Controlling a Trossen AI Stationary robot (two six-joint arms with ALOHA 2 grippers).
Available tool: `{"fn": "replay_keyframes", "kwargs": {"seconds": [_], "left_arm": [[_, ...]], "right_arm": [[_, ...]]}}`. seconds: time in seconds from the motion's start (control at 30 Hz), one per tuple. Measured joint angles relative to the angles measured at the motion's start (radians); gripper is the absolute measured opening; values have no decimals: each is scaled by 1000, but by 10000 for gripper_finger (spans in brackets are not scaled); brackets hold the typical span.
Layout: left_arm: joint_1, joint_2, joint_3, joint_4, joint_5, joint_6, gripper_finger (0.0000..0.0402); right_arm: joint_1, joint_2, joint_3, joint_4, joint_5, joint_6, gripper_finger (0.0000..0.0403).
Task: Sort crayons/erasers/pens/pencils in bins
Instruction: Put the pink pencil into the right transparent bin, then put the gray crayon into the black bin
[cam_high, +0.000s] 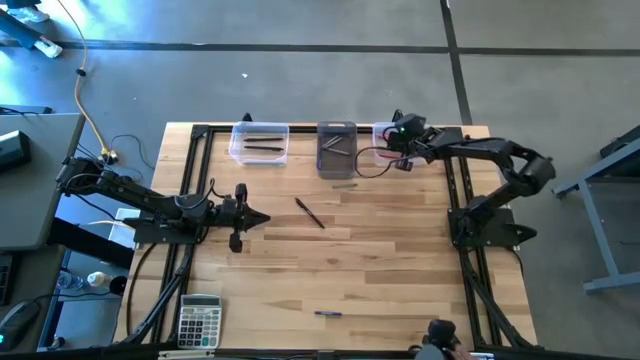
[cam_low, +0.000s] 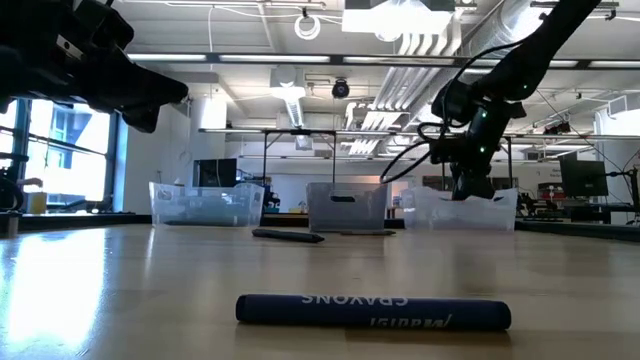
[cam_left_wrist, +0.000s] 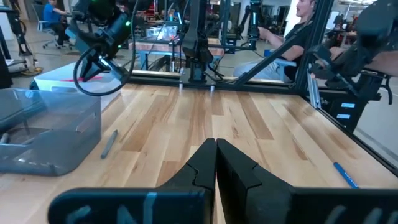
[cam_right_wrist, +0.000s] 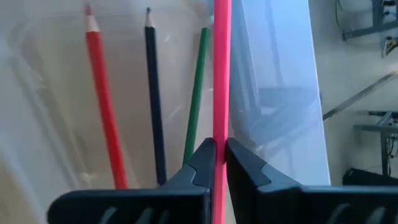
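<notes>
Three bins stand in a row at the table's far edge: a clear one (cam_high: 259, 143), a dark grey one (cam_high: 336, 148) and a clear one (cam_high: 381, 133). My right gripper (cam_high: 393, 134) is over the right clear bin (cam_right_wrist: 273, 81), shut on a pink pencil (cam_right_wrist: 221, 74). A red pencil (cam_right_wrist: 104, 106), a dark pencil (cam_right_wrist: 154, 99) and a green pencil (cam_right_wrist: 196, 93) lie in that bin. My left gripper (cam_high: 262, 218) is shut and empty, above the table's left middle. A dark pen (cam_high: 309, 213), a grey stick (cam_high: 344, 185) and a blue crayon (cam_high: 327, 313) lie on the table. My right gripper pinches the pink pencil's shaft (cam_right_wrist: 220, 134) between its two fingers. The pencil runs forward past the fingertips into the right clear bin, roughly along the fingers. The fingers reach in from the table's right side. I cannot tell whether the pencil's far end touches the bin.
A grey calculator (cam_high: 200, 320) lies at the near left corner. Black frame rails (cam_high: 460, 190) run along the table's left, right and far sides. The blue crayon also shows close in the low view (cam_low: 372, 312). Mostly bare wood lies between the bins and the near edge.
</notes>
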Motion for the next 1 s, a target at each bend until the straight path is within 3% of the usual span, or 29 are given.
{"fn": "replay_keyframes", "kwargs": {"seconds": [0.2, 0.43, 0.67, 0.87, 1.0], "left_arm": [[0, 0, 0, 0, 0, 0, 0], [0, 0, 0, 0, 0, 0, 0], [0, 0, 0, 0, 0, 0, 0], [0, 0, 0, -1, 1, -1, 0], [0, 0, 0, -2, 5, -11, 0]], "right_arm": [[-8, 19, 0, 11, 9, 7, 22], [4, 15, 17, 0, 82, 56, 96], [52, -100, 37, -101, 82, 68, 128], [101, -276, 38, -183, -71, 184, 89], [140, -374, 38, -174, -296, 277, 34]]}}
